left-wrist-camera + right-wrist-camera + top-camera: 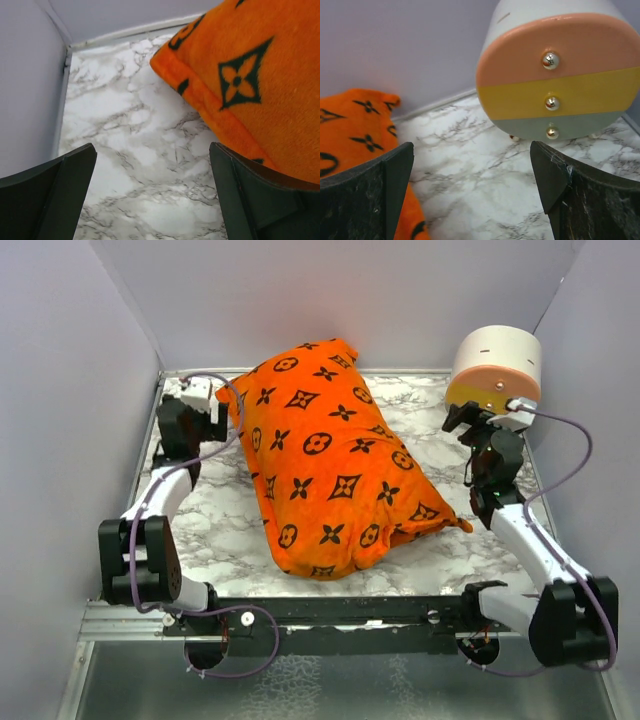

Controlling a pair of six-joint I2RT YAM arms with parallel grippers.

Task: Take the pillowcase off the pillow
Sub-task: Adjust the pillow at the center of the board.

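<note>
Cased pillow [335, 465] lying diagonally mid-surface; both claws open, holding nothing.
Orange pillowcase [320, 430] with black flower-and-ring print covers the pillow completely, one corner toward the far wall, another pointing near-right. Marbled surface [230, 525] underneath. Left claw [152, 150] at far left, fingers spread wide over bare marble, just beside the pillow's far-left corner; contact with the fabric cannot be told. Right claw [472, 147] at far right, fingers equally spread, facing a round white cylinder [555, 75] with peach, yellow and grey bands and three metal studs, well apart from the pillow.
</note>
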